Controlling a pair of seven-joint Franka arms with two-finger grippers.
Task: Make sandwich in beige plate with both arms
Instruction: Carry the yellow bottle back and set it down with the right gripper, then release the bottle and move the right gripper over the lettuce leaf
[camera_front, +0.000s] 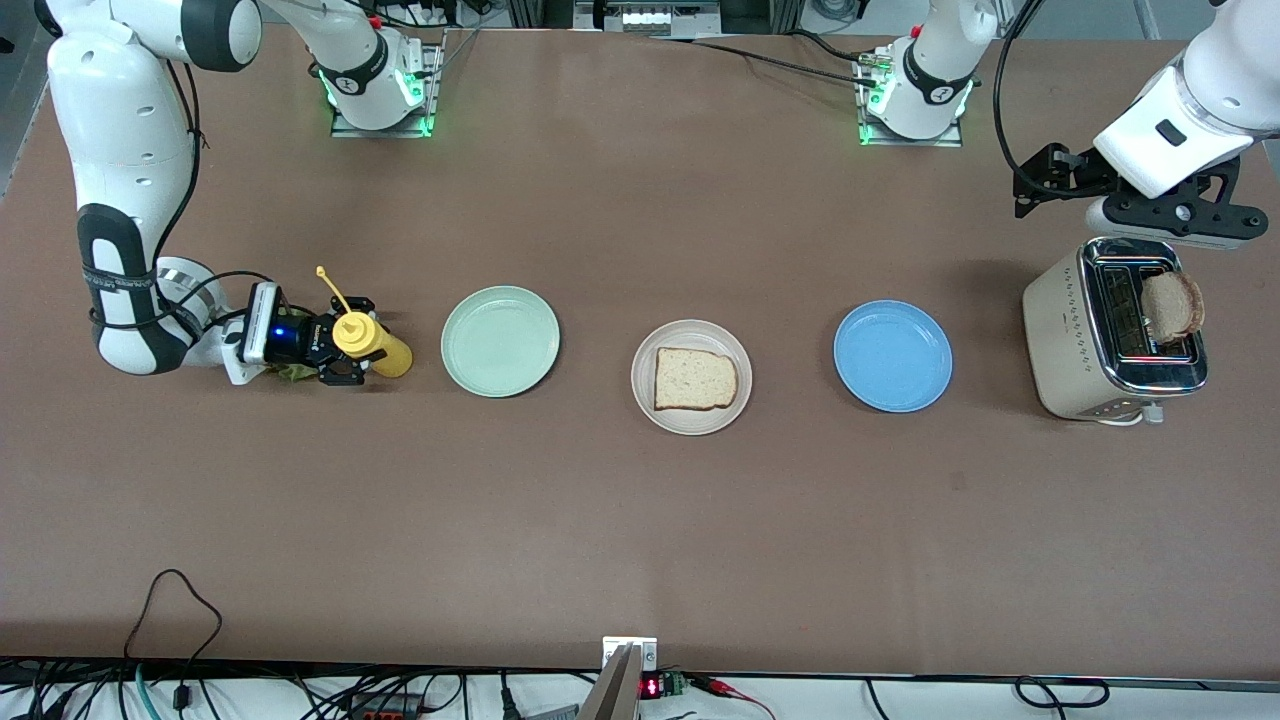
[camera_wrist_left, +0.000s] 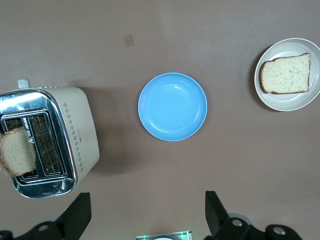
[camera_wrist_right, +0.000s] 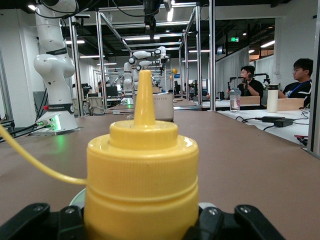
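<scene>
Beige plate (camera_front: 645, 400) with bread slice (camera_front: 695, 380) between mint plate (camera_front: 500, 341) and blue plate (camera_front: 893, 356).

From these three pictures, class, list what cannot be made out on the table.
- Green thing, front view: mostly hidden under the right gripper; what it is cannot be told.
- Toaster slot holding the bread slice: the slice's lower part is hidden inside.
- Mint-green plate, right wrist view: the yellow bottle blocks nearly all of it.

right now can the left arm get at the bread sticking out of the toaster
Probably yes: the left gripper hangs open over the table beside the toaster, and the bread slice stands proud of its slot, uncovered.
</scene>
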